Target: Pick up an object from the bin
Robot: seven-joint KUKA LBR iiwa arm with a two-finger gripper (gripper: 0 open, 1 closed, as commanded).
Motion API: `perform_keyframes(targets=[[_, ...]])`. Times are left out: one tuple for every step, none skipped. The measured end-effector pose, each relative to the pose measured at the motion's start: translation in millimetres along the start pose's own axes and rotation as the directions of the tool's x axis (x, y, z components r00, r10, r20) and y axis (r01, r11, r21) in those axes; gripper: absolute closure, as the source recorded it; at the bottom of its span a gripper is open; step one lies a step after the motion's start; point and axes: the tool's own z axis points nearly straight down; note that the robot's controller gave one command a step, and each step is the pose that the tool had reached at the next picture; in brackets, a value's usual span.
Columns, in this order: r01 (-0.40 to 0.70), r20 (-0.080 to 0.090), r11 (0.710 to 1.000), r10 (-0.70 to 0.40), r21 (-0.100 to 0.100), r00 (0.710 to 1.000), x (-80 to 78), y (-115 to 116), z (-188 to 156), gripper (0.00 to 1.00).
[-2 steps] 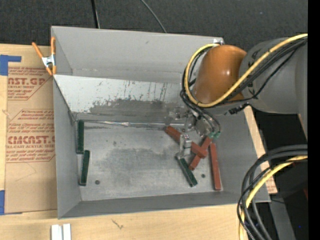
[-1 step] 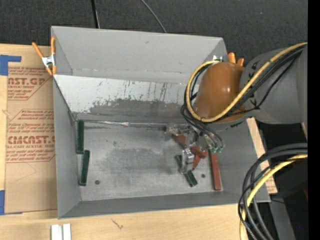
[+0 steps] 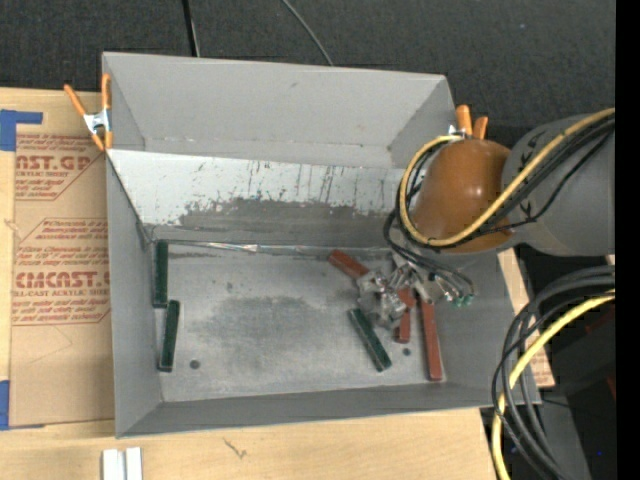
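Observation:
My gripper (image 3: pixel 384 298) hangs low at the right side of the bin floor, its metal fingers down among a small cluster of sticks. A dark green stick (image 3: pixel 369 339) lies slanted just below the fingers. A red-brown stick (image 3: pixel 431 340) lies nearly upright to the right of them. A shorter red-brown stick (image 3: pixel 347 263) lies slanted to the upper left, and another red-brown piece (image 3: pixel 403 325) sits right beside the fingers. I cannot make out whether anything is between the fingers.
Two more dark green sticks lie along the bin's left wall, one (image 3: pixel 160 273) above the other (image 3: pixel 167 335). A small dark speck (image 3: pixel 194 365) rests on the floor near them. The arm's orange cover and cables hang over the right rim.

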Motion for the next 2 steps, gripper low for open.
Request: perform_keyframes(targets=[[0.0, 0.0, 1.0, 0.0, -0.001, 1.0, 0.1, 0.2, 0.1, 0.0], [0.0, 0.0, 1.0, 0.0, -0.001, 1.0, 0.1, 0.2, 0.2, 0.0]])
